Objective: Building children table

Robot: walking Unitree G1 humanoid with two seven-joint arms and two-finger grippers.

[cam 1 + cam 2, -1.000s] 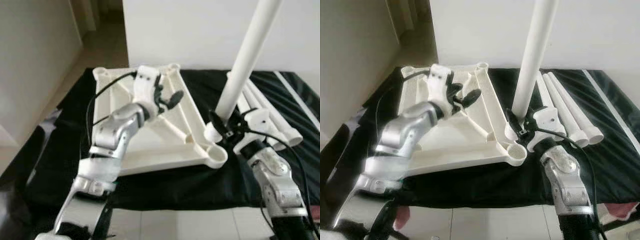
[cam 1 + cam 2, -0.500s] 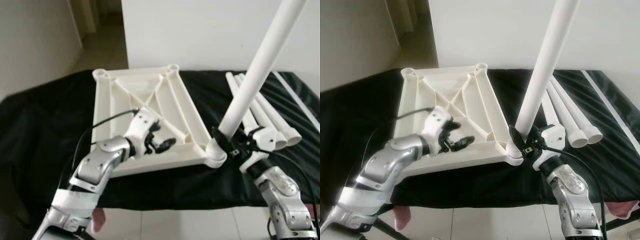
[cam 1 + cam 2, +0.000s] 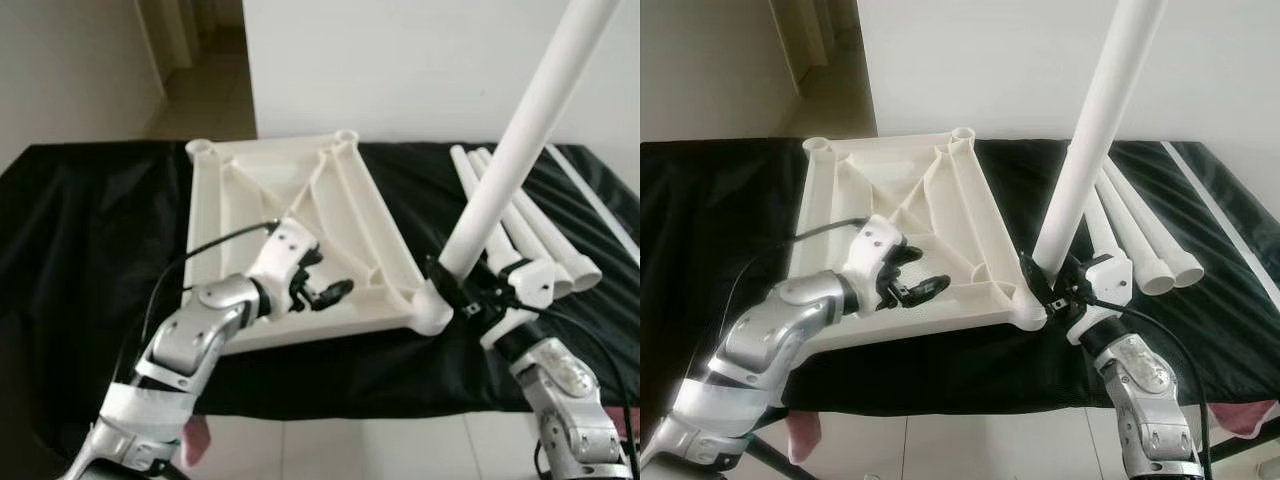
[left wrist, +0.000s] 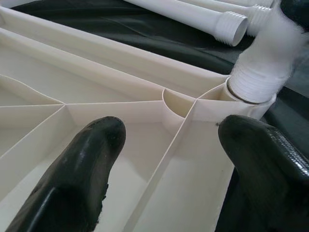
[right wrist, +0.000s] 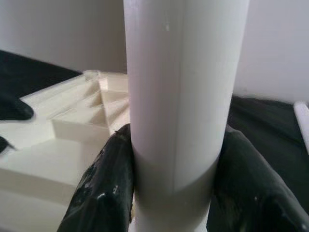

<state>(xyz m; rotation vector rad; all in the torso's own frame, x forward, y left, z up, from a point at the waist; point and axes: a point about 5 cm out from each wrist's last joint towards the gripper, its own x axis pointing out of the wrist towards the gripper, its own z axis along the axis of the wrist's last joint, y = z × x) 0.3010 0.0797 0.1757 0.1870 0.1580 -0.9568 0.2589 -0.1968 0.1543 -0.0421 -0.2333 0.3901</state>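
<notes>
White table leg (image 3: 1095, 140) stands in the upturned tabletop's (image 3: 895, 200) near corner socket
My right gripper (image 3: 1065, 290) clamps its base; my left gripper (image 3: 318, 290) hovers spread over the tabletop; 3 spare legs (image 3: 1145, 235) lie alongside

The frame (image 3: 290, 220) lies on the cloth (image 3: 90, 250). Three legs (image 3: 520, 225) lie right of it. A fourth leg (image 3: 520, 140) stands in its near right socket (image 3: 432, 312). Behind is a wall (image 3: 400, 60).

Probably a home: plain white wall (image 3: 400, 60), tiled floor (image 3: 330, 450), hallway (image 3: 195, 60) beyond.
</notes>
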